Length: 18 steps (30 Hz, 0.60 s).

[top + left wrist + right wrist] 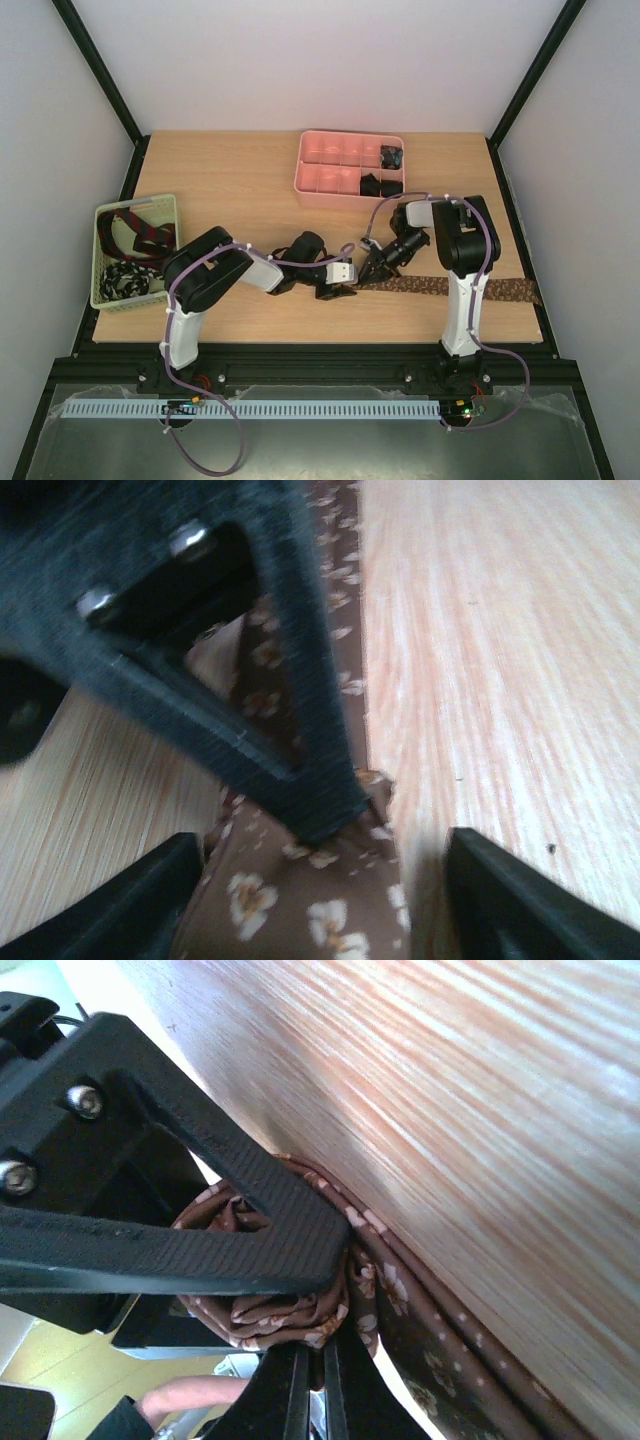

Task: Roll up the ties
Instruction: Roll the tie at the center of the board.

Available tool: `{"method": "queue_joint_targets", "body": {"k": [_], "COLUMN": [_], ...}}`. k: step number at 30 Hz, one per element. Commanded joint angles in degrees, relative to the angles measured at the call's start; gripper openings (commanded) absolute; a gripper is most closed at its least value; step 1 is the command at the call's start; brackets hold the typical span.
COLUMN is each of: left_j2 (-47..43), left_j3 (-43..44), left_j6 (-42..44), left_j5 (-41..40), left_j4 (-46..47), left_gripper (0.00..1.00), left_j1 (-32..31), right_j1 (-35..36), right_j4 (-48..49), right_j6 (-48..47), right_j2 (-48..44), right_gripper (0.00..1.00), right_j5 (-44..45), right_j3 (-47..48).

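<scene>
Lying left-right, brown tie, coiled end gripped by right pincer; left pincer apparently open.

The table is pale wood, grained, with a soft sheen. The tie is brown woven cloth, matt, printed with small pale flowers. The fingers are matt black plastic, finely ridged, with bright metal screws. The far tray is smooth pink plastic, and the left basket is pale green plastic.
</scene>
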Motion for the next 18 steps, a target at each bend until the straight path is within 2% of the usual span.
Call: {"method": "queue_joint_targets", "body": {"k": [1,4,7,9,10,12,15,16,18], "left_j2": [2.09,1.96,1.95,1.76,1.67,1.77,2.01,2.05,2.13], "left_j3": [1.78,1.89,1.72,1.01,0.80,0.86,1.46,1.63,1.85], "left_j6": [3.59,-0.43,-3.85,-5.20,-5.67,-6.48,-6.95,-7.09,-7.29], "left_j5": [1.67,1.18,0.59,0.25,0.09,-0.09,-0.31,-0.56,-1.14], "left_j4": [-5.73,-9.28,-11.83,-11.77,-11.68,-11.67,-11.86,-11.95,-11.98], "left_gripper": [0.45,0.31,0.28,0.28,0.28,0.28,0.31,0.31,0.32], "left_j1": [-0.39,-0.04,0.25,0.34,0.33,0.37,0.37,0.36,0.43], "right_j1": [0.14,0.18,0.16,0.13,0.12,0.10,0.15,0.18,0.18], "right_j4": [-2.29,-1.15,0.49,1.26,1.37,1.32,2.49,2.87,2.18], "right_j6": [1.19,3.44,5.99,6.83,6.92,6.25,6.28,6.31,5.50], "right_j2": [1.14,-2.01,-5.83,-7.26,-7.38,-6.65,-5.56,-5.40,-4.45], "right_gripper": [0.02,0.15,0.30,0.32,0.32,0.26,0.04,0.02,0.03], "right_j5": [2.30,2.60,3.62,4.30,4.34,3.70,3.36,3.55,4.22], "right_j3": [2.08,2.58,1.53,0.87,0.67,0.53,0.43,0.42,0.77]}}
